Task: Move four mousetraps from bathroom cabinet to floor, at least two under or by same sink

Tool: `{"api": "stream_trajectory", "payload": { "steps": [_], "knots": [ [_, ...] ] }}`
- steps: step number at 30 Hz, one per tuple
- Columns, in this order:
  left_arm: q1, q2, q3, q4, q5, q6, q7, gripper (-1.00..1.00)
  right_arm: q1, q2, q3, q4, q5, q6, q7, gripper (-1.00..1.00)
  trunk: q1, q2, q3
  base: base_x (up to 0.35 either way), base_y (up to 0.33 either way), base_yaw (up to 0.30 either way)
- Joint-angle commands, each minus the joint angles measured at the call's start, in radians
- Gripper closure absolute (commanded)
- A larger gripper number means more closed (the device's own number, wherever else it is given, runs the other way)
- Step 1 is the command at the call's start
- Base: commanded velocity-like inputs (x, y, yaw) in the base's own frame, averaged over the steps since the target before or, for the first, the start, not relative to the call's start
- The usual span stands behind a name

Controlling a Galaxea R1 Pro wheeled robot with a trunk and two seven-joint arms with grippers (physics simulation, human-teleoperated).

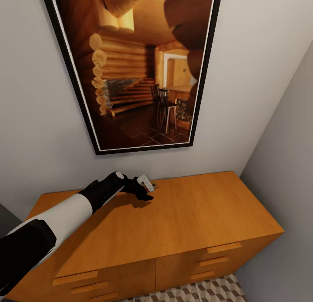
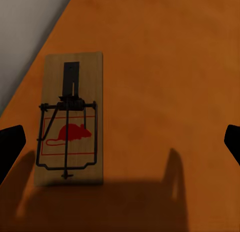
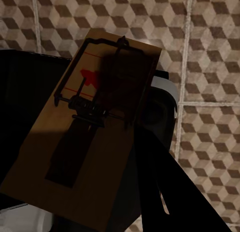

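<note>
The left gripper (image 1: 145, 190) hovers low over the flat top of the wide orange-brown wooden cabinet (image 1: 204, 210), near its back edge by the grey wall. Its jaws are spread wide, a flat tan wooden mousetrap (image 2: 70, 119) with dark spring wire and a red mouse mark lying between them, untouched. The right gripper's jaws pinch a second tan mousetrap (image 3: 95, 122) above the cube-patterned bathroom floor (image 3: 210, 56).
</note>
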Motion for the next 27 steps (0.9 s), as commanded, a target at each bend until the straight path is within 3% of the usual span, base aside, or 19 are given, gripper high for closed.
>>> {"api": "stream_trajectory", "payload": {
  "steps": [1, 17, 22, 27],
  "knots": [
    [-0.001, 0.001, -0.006, -0.002, 0.01, 0.009, 0.002, -1.0, -0.001, 0.0, 0.004, 0.001, -0.004, -0.004, 0.0, 1.0, 0.001, -0.002, -0.002, 0.0, 0.0, 0.0],
    [-0.001, 0.001, -0.007, -0.002, 0.01, 0.008, 0.002, -1.0, -0.001, -0.001, 0.004, 0.001, -0.005, -0.003, -0.001, 1.0, 0.001, -0.002, -0.002, 0.0, 0.0, 0.0],
    [0.0, 0.03, -0.007, 0.007, 0.007, 0.011, 0.03, -1.0, -0.001, 0.005, 0.003, 0.0, -0.002, -0.006, -0.003, 1.0, 0.001, -0.002, -0.002, 0.0, 0.0, 0.0],
    [0.001, 0.037, -0.007, 0.006, 0.007, 0.009, 0.024, -1.0, -0.001, 0.012, 0.005, -0.001, -0.002, -0.006, -0.003, 1.0, 0.001, -0.002, -0.002, 0.0, 0.0, 0.0]
  ]
}}
